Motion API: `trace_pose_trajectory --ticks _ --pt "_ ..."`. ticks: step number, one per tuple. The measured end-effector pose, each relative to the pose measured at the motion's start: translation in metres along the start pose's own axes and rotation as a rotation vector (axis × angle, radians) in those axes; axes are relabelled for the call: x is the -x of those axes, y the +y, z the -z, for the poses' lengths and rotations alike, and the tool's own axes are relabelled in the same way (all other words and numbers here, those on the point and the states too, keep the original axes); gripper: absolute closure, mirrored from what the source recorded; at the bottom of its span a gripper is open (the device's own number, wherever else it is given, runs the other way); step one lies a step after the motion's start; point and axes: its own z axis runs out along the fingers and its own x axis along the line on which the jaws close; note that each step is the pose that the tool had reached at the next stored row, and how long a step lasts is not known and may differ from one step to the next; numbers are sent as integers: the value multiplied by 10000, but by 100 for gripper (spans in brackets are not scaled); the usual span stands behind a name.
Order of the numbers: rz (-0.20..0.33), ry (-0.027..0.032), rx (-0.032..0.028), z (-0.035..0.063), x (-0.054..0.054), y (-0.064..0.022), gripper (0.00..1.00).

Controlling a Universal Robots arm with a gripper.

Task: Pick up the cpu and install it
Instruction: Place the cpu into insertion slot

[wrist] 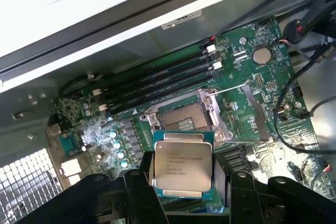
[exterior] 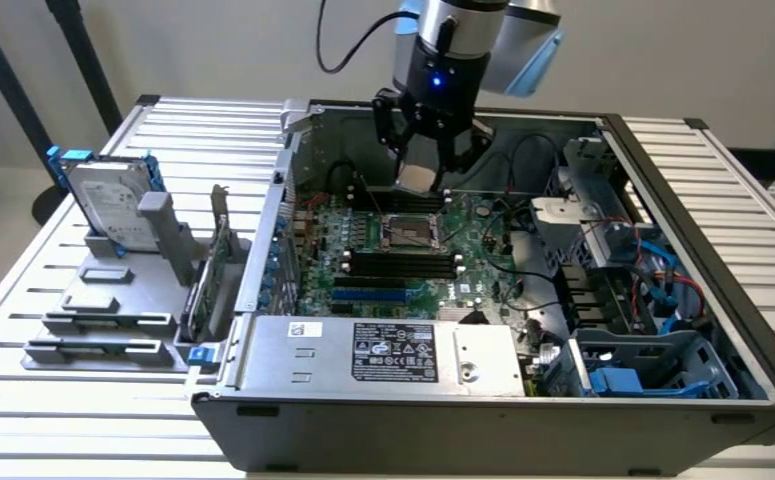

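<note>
My gripper [exterior: 421, 172] hangs over the open computer case with its fingers closed on the cpu [exterior: 417, 179], a small flat square chip with a dull silver top. In the wrist view the cpu [wrist: 181, 165] sits between the two black fingers [wrist: 137, 190], its printed top facing the camera. Below it on the green motherboard [exterior: 474, 270] lies the open cpu socket [exterior: 410, 232], its metal frame around a dark square. In the wrist view the socket [wrist: 182, 117] is just beyond the chip's edge. The chip is in the air, apart from the socket.
Black memory sticks [exterior: 401, 263] lie beside the socket. A power supply box [exterior: 380, 355] fills the case's near side, cables and drive bays [exterior: 641, 290] the exterior view's right. Outside the case, a hard drive with blue brackets [exterior: 110, 200] stands in a grey holder on the slatted table.
</note>
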Motion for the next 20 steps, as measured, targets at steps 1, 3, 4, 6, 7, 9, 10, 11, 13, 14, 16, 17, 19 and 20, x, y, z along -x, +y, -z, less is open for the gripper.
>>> trace_pose_trajectory --ticks 1,3,4,6,7,9,10,11,13,14,16,17,19,20 --pt "-158 8 14 -5 1 0 46" --pt "-500 19 45 -18 2 0 46" --pt "-679 24 61 -25 3 0 46" --pt "-1041 29 98 -42 5 0 46" --pt "-1220 29 117 -50 6 0 46" --pt "-1581 27 156 -67 8 0 46" --pt "-1760 27 176 -76 9 0 46" --pt "-1939 26 195 -85 10 0 46" --pt "-2308 25 235 -102 11 -1 46" --pt "-2487 25 254 -110 12 -1 46" --pt "-2844 24 293 -128 14 -1 46" --pt "-3024 23 312 -136 15 -1 46" --pt "-3392 22 352 -154 17 -1 46" --pt "-3570 21 371 -162 18 -1 46"
